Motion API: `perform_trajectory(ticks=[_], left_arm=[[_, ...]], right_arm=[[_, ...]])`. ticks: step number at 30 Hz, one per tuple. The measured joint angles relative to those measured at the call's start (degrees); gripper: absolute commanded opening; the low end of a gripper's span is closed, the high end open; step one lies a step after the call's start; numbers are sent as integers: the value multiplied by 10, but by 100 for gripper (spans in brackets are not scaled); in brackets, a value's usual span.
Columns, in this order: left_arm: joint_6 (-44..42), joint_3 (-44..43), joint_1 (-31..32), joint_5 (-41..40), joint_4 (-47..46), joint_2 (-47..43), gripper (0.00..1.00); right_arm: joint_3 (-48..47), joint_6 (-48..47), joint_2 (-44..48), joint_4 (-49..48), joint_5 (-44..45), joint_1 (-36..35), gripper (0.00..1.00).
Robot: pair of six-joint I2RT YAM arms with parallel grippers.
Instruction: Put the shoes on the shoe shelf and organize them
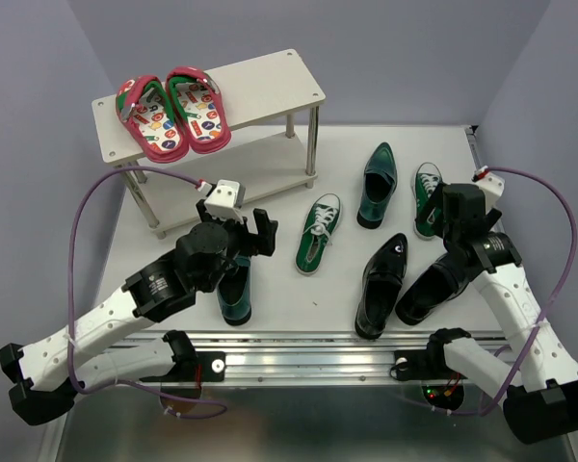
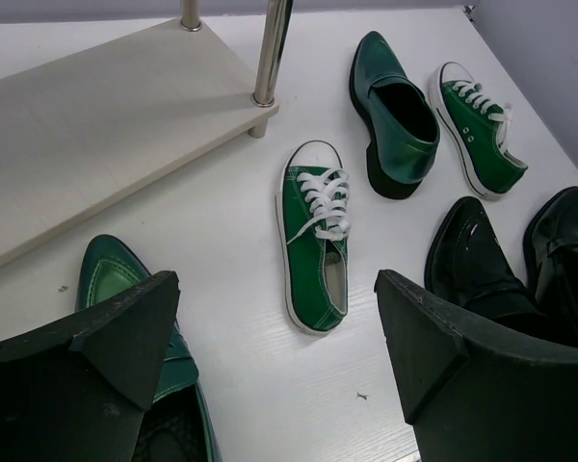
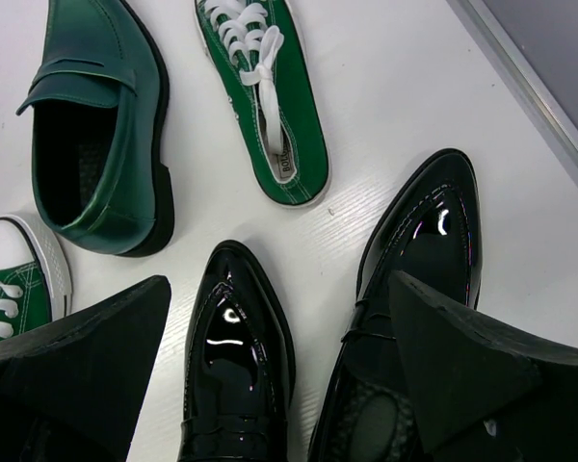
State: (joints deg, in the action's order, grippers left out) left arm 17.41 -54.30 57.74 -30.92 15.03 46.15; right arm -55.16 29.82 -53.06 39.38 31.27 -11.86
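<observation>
The shoe shelf [image 1: 270, 82] stands at the back left; its lower board [image 2: 96, 125] is bare. On the table lie two teal dress shoes [image 1: 236, 294] [image 1: 376, 183], two green sneakers [image 1: 318, 233] [image 1: 426, 197] and two black dress shoes [image 1: 383, 284] [image 1: 426, 289]. My left gripper [image 1: 239, 223] is open and empty above the near teal shoe [image 2: 106, 279], whose toe shows by my left finger [image 2: 125, 337]. My right gripper [image 1: 458, 226] is open and empty over the black pair [image 3: 236, 356] [image 3: 419, 250], a finger [image 3: 462, 375] above the right one.
Red flip-flops [image 1: 173, 114] with patterned insoles lie on the shelf's top board at its left end. A silver shelf leg [image 2: 268, 58] stands near the middle sneaker [image 2: 316, 236]. The table's right edge [image 3: 530, 87] runs close to the black shoes.
</observation>
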Motion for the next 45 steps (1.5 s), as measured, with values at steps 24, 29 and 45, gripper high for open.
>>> perform_trajectory(ticks=[24,29,45], left_arm=[[186,61,34,5,123,70,83],[323,82,59,-11,193,75,80],[449,87,64,-26,280,207,58]], right_arm=[[36,0,24,-25,-9,0,100],[36,0,16,-37,-19,0,100],[36,2,-11,-54,-50,0,100]])
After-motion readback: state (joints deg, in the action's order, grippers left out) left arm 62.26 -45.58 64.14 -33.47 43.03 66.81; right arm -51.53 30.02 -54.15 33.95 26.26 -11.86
